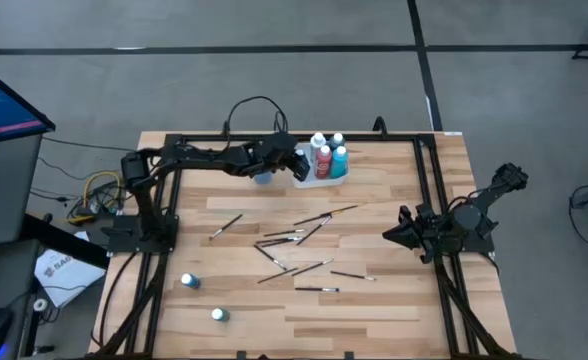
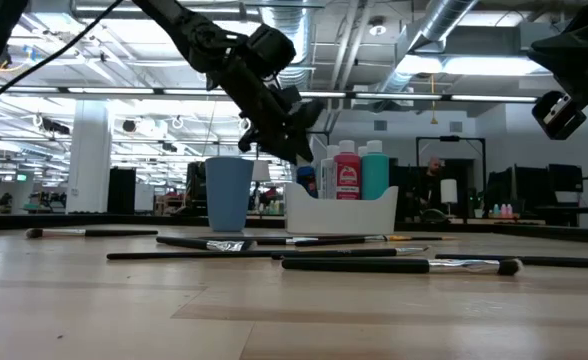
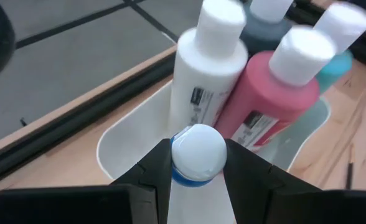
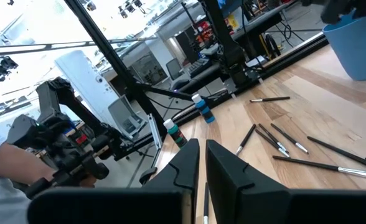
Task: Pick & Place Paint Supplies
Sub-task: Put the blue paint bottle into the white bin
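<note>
My left gripper (image 1: pixel 299 163) is at the far middle of the table, just above the left end of the white tray (image 1: pixel 314 182), shut on a white-capped paint bottle (image 3: pixel 198 149) with a blue band. White (image 3: pixel 205 81), red (image 3: pixel 276 99), teal (image 3: pixel 335 62) and dark (image 3: pixel 267 28) bottles stand upright in the tray. Several paintbrushes (image 1: pixel 294 240) lie flat mid-table. Two more bottles (image 1: pixel 188 281) (image 1: pixel 218 315) stand near the left front. My right gripper (image 1: pixel 389 235) is shut and holds nothing, at the right side. My left gripper pinches the bottle between its two fingers (image 3: pixel 152 177), one on each side, just under the white cap at the blue band (image 3: pixel 186 177). The fingers slant down from the table's left. The cap end sticks out past the fingertips, and the bottle is clear of the table, over the tray's rim (image 3: pixel 117 146).
A blue cup (image 1: pixel 262 177) stands just left of the tray, under my left arm. A black frame (image 1: pixel 429 190) runs along the table's edges. In the right wrist view a person's hand (image 4: pixel 2 171) shows beyond the table's left side.
</note>
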You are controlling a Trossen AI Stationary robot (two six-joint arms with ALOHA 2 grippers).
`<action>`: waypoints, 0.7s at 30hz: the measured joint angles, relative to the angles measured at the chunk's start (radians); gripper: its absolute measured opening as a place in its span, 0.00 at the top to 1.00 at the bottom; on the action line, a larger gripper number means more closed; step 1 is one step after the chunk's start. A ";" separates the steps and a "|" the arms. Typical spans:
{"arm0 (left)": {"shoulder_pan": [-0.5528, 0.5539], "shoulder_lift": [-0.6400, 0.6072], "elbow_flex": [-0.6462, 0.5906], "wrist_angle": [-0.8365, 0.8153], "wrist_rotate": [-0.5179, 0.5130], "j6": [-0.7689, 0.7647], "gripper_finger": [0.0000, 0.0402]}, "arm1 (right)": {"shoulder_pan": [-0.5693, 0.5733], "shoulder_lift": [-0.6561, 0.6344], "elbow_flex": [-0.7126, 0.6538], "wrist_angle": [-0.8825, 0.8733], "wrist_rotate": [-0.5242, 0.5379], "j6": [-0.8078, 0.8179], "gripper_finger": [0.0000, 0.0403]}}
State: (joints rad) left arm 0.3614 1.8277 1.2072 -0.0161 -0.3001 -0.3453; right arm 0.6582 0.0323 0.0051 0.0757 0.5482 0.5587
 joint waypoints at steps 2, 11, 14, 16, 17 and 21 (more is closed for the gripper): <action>0.004 0.006 -0.001 0.001 -0.008 0.000 0.73 | 0.000 0.000 0.000 0.000 0.000 0.000 0.95; 0.038 0.023 0.000 0.025 0.005 -0.004 0.73 | 0.000 0.000 0.000 0.000 0.000 0.000 0.94; 0.037 0.043 -0.001 0.034 0.032 -0.003 0.73 | 0.000 0.000 0.000 0.000 0.000 0.000 0.95; 0.036 0.050 -0.001 0.040 0.036 0.003 0.73 | 0.000 0.000 0.000 0.000 0.000 0.000 0.95; 0.035 0.050 -0.001 0.035 0.036 0.004 0.73 | 0.000 0.000 0.000 0.000 0.000 0.000 0.95; 0.038 0.047 -0.001 0.038 0.008 0.010 0.73 | 0.000 0.000 0.000 0.000 0.000 0.000 0.95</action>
State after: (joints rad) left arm 0.3999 1.8750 1.2064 0.0222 -0.2924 -0.3348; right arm 0.6585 0.0326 0.0048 0.0754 0.5480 0.5587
